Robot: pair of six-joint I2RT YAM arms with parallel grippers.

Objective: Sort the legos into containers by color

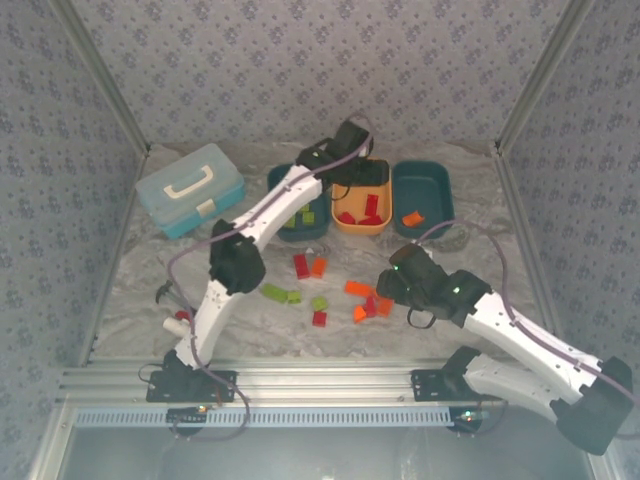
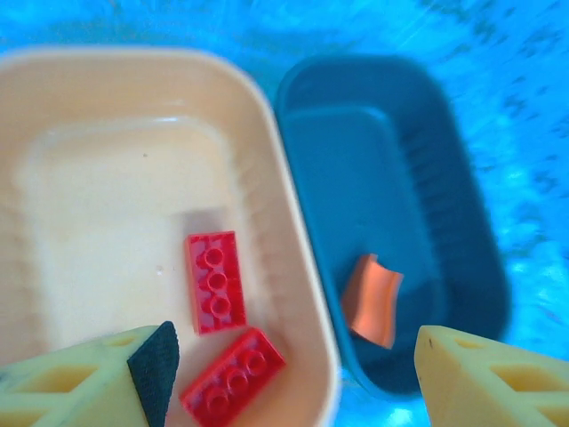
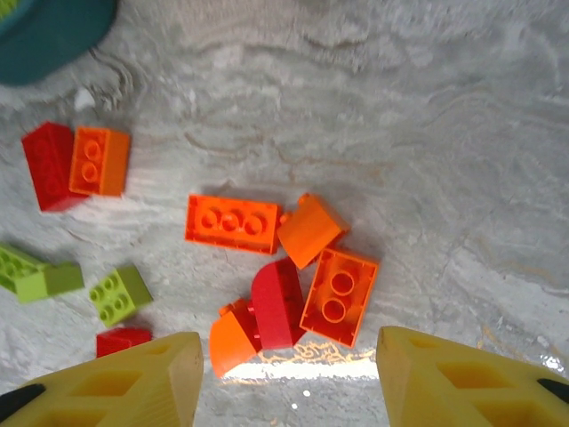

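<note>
Left fingers (image 2: pixel 89 382) stand apart and empty over the orange tub (image 2: pixel 267 133), where red legos (image 2: pixel 215 282) lie. 1 orange lego (image 2: pixel 372 300) sits in the teal tub (image 2: pixel 444 178) touching it. Right fingers (image 3: pixel 453 378) hang open, empty, above loose legos (image 3: pixel 230 223) on the surface (image 3: pixel 444 133).

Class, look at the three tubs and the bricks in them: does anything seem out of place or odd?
No mixing shows, but the matching looks odd: the orange tub holds red bricks, while an orange brick lies in the right teal tub beside it. The left teal tub holds green bricks.
</note>
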